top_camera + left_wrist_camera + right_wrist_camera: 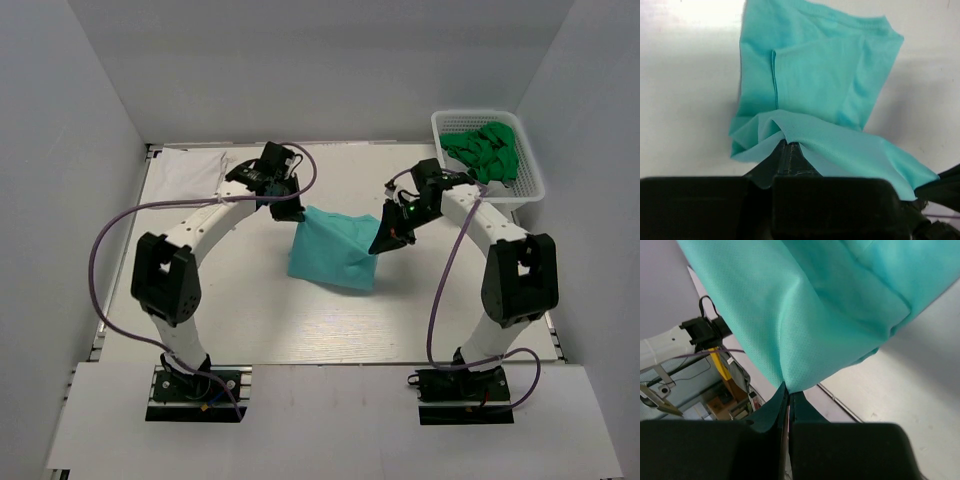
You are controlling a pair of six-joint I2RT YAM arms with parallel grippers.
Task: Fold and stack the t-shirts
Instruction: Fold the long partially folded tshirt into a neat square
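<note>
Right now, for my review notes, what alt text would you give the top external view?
Two arms hold a teal t-shirt up over the white table, the left tool and the right tool each pinching an upper corner. A white mesh basket of green shirts sits at the far right; a white shirt lies at the far left.

Nothing legible from my station.
I make out no word, label, brand or number in any view; the background clutter (720, 405) in my right wrist view is too blurred to read.
</note>
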